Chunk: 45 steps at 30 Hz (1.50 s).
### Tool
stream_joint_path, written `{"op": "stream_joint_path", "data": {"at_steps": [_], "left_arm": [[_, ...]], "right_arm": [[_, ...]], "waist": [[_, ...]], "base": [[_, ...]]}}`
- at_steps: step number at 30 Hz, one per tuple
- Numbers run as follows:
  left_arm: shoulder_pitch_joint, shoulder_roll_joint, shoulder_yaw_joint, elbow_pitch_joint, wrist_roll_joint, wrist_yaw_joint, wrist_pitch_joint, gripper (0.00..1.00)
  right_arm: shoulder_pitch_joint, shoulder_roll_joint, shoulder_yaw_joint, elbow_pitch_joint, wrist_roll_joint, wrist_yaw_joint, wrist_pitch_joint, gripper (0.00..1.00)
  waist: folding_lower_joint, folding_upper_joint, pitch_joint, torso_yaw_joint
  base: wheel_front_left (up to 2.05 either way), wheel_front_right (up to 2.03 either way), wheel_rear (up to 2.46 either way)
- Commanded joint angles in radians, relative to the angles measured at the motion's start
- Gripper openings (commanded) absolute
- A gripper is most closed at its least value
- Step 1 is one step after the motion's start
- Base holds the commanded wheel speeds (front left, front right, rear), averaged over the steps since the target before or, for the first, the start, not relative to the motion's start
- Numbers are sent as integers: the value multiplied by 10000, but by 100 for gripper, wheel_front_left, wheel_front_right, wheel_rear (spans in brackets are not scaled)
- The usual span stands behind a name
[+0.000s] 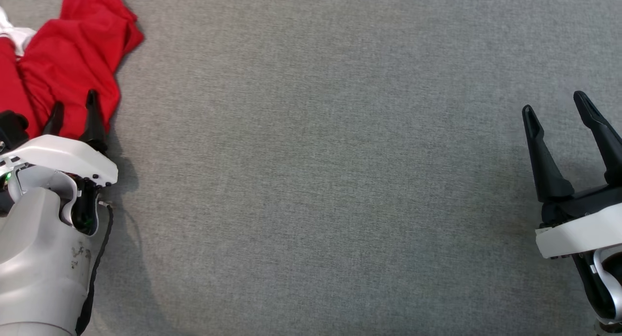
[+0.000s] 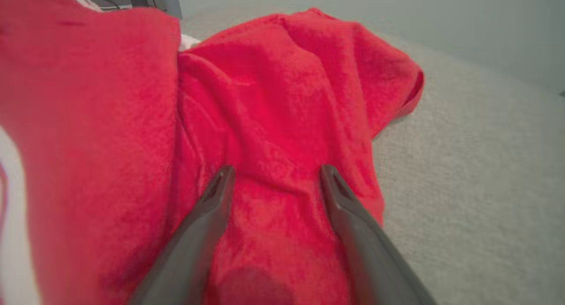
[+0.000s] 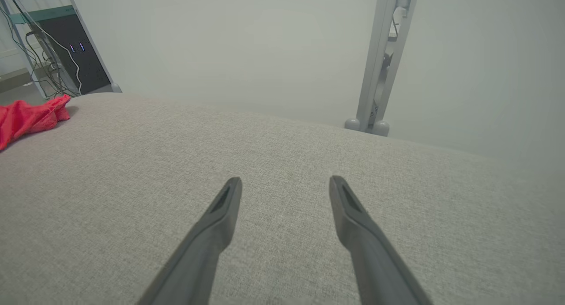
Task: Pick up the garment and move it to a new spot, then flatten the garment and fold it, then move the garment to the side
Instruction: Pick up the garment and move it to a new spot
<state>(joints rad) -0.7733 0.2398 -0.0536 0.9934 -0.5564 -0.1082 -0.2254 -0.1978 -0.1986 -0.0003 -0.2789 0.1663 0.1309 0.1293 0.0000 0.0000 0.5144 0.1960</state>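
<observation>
A crumpled red garment (image 1: 73, 54) with a bit of white lies at the far left of the grey fabric surface (image 1: 316, 180). My left gripper (image 1: 75, 105) is open, its two dark fingers spread over the near part of the red cloth. In the left wrist view the garment (image 2: 273, 102) lies bunched under and between the open left gripper (image 2: 274, 172); nothing is pinched. My right gripper (image 1: 556, 102) stands open at the far right, above bare fabric. In the right wrist view the right gripper (image 3: 286, 181) is spread wide, and the garment (image 3: 31, 115) shows far off at the left.
The grey surface ends at a far edge (image 3: 309, 122) with a pale wall behind. A metal post (image 3: 382, 62) stands beyond it on the right. A dark box with cables (image 3: 75, 53) sits at the back left.
</observation>
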Motion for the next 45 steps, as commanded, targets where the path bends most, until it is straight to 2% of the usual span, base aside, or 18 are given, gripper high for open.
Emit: {"op": "stream_joint_path", "data": {"at_steps": [1,2,3,5,10,15,18,22,27,33,41,45], "left_arm": [[-283,114,-65,461,-60,-59,81,100],[-370,119,-117,772,-57,-88,221,100],[-435,114,-129,1005,-105,-108,283,85],[-476,128,-154,1450,-157,-125,404,0],[-437,336,-128,1836,-183,-170,-79,0],[-174,603,185,1578,-288,-176,-368,0],[336,763,635,685,-171,29,-397,0],[1557,703,1198,-936,334,377,-391,0],[3216,323,1742,-2934,1080,753,-392,0],[5030,-218,1931,-5155,1792,1103,-393,0],[7177,-932,1317,-7767,2276,1584,-1,0],[7583,-1179,948,-8610,2239,1560,380,0]], "right_arm": [[-112,-24,-29,24,-64,-2,-109,100],[-132,-17,-19,63,-59,-2,-156,100],[-142,-4,-19,95,-58,-2,-183,100],[-173,42,8,184,-43,-2,-257,100],[-139,192,-26,481,81,-2,-610,100],[-17,300,29,794,157,-2,-932,100],[131,440,32,1052,243,-2,-1161,100],[353,556,3,1477,358,-2,-1378,100],[737,652,11,1863,453,-2,-1540,100],[1196,693,-48,2089,484,-2,-1610,100],[1615,781,53,2167,535,-2,-1664,100],[1648,813,53,2133,542,-2,-1691,100]], "waist": [[0,0,142,-169],[0,0,156,-196],[0,0,165,-222],[0,0,131,-297],[0,0,-196,-447],[0,0,-700,-574],[0,0,-1182,-670],[0,0,-1853,-783],[0,0,-2608,-892],[0,0,-3328,-1061],[0,0,-3965,-1601],[0,0,-4004,-1909]], "base": [[0,0,0],[0,0,0],[0,0,0],[0,0,0],[0,0,0],[0,0,0],[0,0,0],[0,0,0],[0,0,0],[0,0,0],[0,0,0],[0,0,0]]}}
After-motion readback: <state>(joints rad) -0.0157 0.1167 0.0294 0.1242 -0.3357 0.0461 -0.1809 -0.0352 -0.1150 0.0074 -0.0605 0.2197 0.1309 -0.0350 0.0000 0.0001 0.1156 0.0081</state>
